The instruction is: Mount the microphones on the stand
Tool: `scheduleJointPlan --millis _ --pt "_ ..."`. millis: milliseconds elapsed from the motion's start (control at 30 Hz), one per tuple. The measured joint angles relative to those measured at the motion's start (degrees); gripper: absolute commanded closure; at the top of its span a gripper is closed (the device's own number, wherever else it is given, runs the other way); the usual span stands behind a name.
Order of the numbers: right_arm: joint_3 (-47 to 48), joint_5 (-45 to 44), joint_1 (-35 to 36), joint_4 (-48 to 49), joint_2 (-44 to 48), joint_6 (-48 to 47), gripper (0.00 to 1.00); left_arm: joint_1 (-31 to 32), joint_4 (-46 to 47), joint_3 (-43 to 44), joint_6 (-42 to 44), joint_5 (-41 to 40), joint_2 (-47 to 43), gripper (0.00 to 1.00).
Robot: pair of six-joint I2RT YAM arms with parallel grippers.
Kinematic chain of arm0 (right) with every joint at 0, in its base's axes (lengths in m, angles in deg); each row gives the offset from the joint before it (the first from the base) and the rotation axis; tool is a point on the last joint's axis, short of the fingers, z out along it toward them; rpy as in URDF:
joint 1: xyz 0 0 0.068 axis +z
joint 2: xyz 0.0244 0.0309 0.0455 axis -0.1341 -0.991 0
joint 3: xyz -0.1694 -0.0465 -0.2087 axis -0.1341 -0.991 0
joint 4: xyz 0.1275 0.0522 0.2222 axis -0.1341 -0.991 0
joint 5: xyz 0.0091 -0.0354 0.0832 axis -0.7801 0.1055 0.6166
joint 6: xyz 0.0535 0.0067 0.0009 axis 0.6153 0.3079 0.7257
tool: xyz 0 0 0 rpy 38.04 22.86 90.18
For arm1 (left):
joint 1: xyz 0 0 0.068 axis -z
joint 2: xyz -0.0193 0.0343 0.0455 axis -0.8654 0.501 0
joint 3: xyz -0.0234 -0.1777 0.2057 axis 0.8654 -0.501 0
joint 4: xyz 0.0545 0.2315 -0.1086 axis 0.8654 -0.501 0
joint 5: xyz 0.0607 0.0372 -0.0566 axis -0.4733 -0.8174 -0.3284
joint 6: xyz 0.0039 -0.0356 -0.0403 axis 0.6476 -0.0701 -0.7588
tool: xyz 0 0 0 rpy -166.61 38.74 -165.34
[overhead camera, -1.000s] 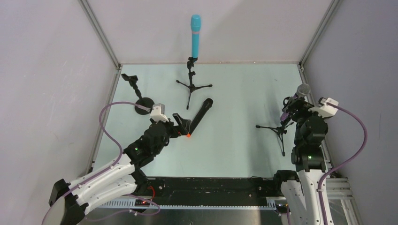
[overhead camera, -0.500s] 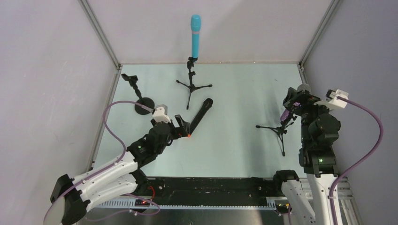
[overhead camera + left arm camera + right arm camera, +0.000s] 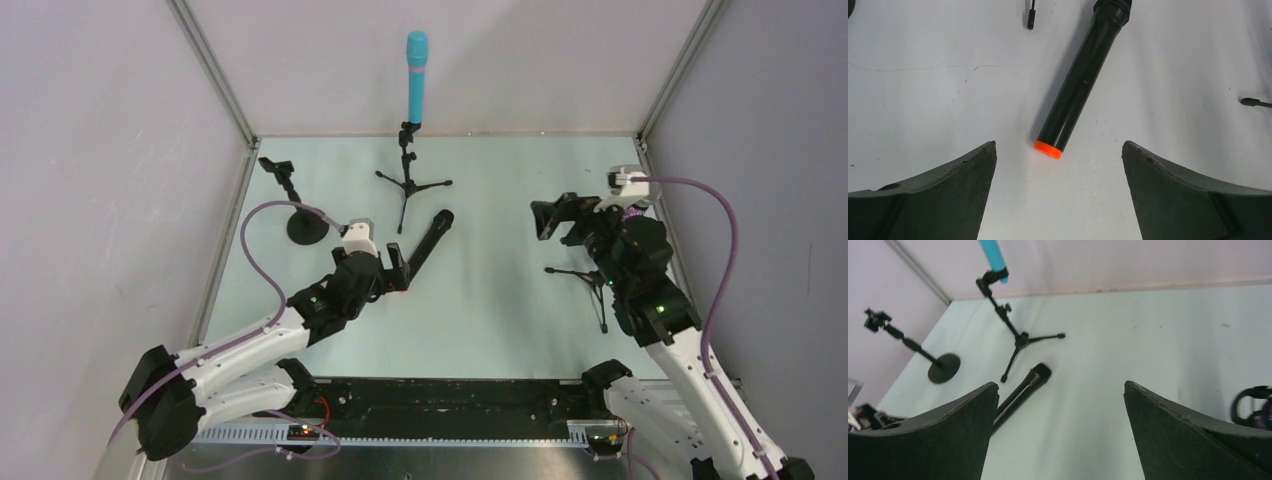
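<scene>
While my left hand [image 3: 1059,145] stands wide apart, the black microphone [image 3: 1080,85] lies straight ahead, orange end nearest, its body pointing away.

Setting: robotics lab test cell, not a home or a studio

Evidence:
- Pale tabletop [image 3: 500,300] boxed on three sides by plain matte wall panels [image 3: 100,150], joined at the back corners by aluminium frame posts [image 3: 213,75]
- Two white-and-black arms, left arm [image 3: 240,350] and right arm [image 3: 690,360], bolted side by side at the near edge
- Purple sheathed cables [image 3: 258,225] loop openly to the wrists
- Slotted cable duct [image 3: 250,433] and loose wiring run along the front rail
- Green status light [image 3: 658,308] on an arm joint
- Small tripod stand [image 3: 405,185] and round-base stand [image 3: 305,228] set out as props, well apart
- Faint scratches [image 3: 923,66] on the work surface
</scene>
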Motion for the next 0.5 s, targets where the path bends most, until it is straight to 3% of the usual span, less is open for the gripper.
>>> scheduleJointPlan --millis 267,500 --pt "-0.04 3.74 5.53 -0.98 -7.89 1.42 0.01 -2.05 -1.14 7.43 2.27 0.35 9.38 0.02" --pt "-3.04 8.44 6.75 0.20 -12.90 3.85 0.01 -7.98 -1.66 20.22 3.19 3.76 18.80 0.02"
